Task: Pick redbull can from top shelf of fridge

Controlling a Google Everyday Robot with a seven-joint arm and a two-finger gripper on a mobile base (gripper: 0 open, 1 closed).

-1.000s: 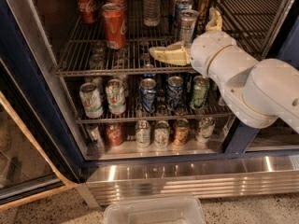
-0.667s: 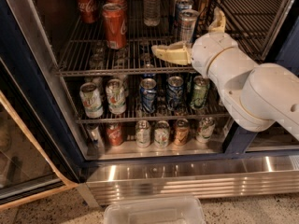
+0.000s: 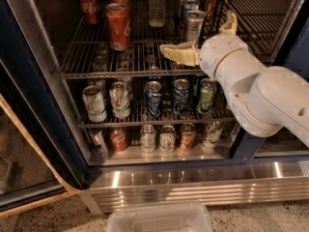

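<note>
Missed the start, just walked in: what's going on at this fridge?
A white robot arm is reaching into the open fridge. Its tool is at the top shelf, fingers open, right by the slim silver can it is after. The can stands on the shelf, not yet gripped. Red cola cans and a water bottle stand nearby.

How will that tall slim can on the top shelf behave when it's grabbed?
Tall and narrow on the shelf's thin wire bars, the can probably tips easily if nudged. Its smooth metal side looks slippery, so a firm squeeze seems wise. The gripper is right by it, jaws open.
</note>
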